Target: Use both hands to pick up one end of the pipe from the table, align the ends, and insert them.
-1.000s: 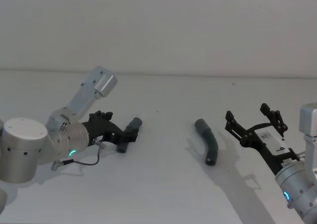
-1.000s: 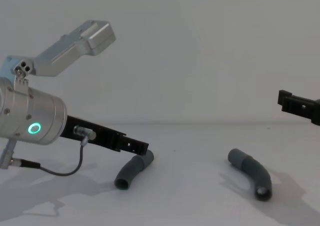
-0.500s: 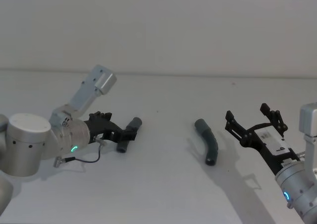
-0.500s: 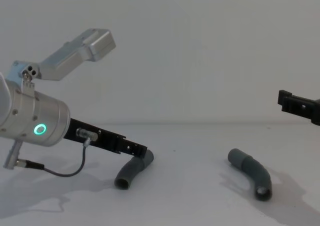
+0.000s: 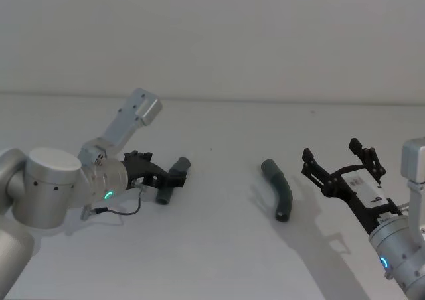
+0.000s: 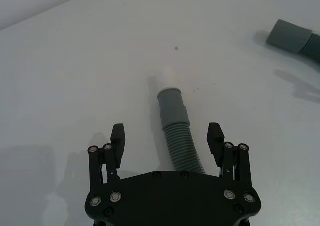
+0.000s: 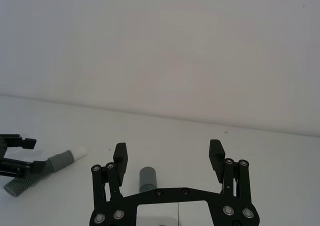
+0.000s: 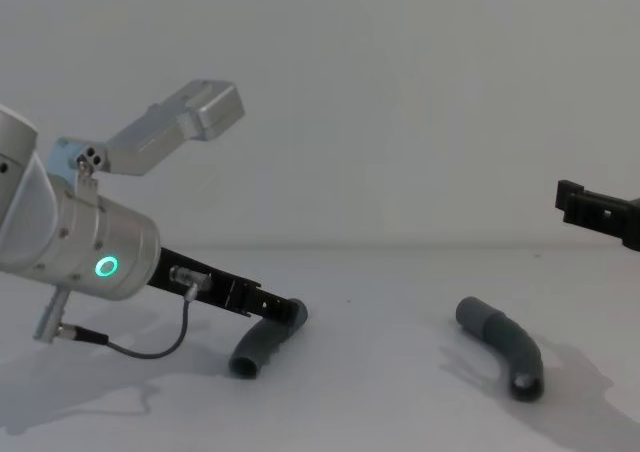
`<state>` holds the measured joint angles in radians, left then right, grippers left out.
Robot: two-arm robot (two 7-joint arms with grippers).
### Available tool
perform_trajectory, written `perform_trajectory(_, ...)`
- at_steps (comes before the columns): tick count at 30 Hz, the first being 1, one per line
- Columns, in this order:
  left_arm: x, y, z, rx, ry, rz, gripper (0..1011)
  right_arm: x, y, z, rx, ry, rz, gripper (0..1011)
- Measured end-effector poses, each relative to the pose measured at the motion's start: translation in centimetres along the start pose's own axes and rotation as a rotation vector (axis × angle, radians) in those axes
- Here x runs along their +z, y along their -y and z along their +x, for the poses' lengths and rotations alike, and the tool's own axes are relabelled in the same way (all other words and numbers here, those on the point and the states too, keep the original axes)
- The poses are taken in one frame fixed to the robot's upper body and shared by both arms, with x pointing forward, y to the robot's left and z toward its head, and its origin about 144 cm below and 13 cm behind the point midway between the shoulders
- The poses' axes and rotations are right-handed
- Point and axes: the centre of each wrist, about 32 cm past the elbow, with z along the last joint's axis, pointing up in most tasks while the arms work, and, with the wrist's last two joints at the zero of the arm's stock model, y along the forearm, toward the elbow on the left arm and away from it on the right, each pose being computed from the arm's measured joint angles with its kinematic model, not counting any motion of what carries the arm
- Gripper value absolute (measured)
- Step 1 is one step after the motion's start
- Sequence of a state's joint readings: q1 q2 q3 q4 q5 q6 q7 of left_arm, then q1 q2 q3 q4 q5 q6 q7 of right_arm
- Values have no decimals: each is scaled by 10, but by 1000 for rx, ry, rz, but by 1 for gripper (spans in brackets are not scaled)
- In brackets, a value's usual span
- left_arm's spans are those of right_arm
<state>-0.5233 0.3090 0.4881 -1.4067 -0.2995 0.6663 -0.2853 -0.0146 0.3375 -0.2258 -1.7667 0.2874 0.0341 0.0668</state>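
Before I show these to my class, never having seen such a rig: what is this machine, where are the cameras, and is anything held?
It is a robot with two arms, each ending in a two-finger tool. One picture looks down from its head, one forward from its chest, one from each wrist. On the white table lie two bent grey pipe pieces, apart. The left tool sits low and open, astride the left piece, which has a white plug tip. The right tool hangs open above the table near the right piece. Nothing is held yet.
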Motion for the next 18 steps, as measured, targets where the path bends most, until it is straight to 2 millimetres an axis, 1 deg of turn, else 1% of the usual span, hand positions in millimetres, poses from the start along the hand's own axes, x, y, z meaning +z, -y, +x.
perform_trajectory(8,3,11,0,5,-1,7,1000,0,0,0,0,0,0,1001)
perform_trajectory(18,5,18,0,8,-4,17,1000,0,0,0,0,0,0,1001)
